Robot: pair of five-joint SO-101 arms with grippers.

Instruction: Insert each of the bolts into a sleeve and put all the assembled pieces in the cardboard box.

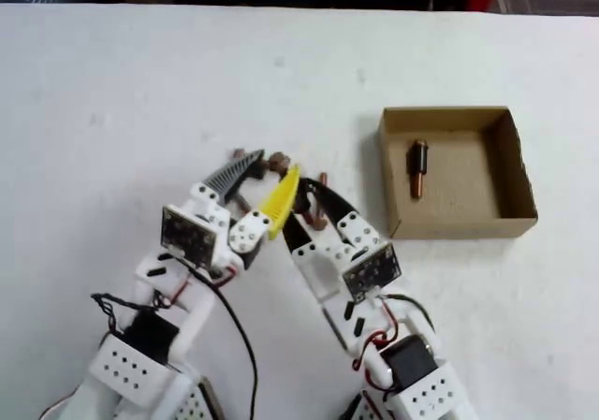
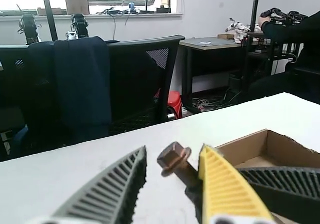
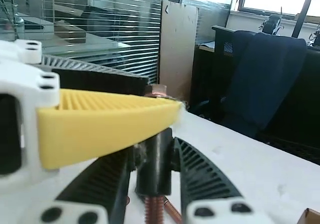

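Bolt, copper, flanged head up, runs thru black sleeve above mid desk. R end effector clamped on sleeve; L end effector apart round bolt head. Prob. light, rigid, slick metal: grip sleeve mid-body. One done piece in cardboard box.

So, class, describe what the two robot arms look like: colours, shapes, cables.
Both are white blocky plastic. The left arm has ribbed, tapered jaws, one grey, one yellow; the right arm has black ones. A black cable and red wires run along them.
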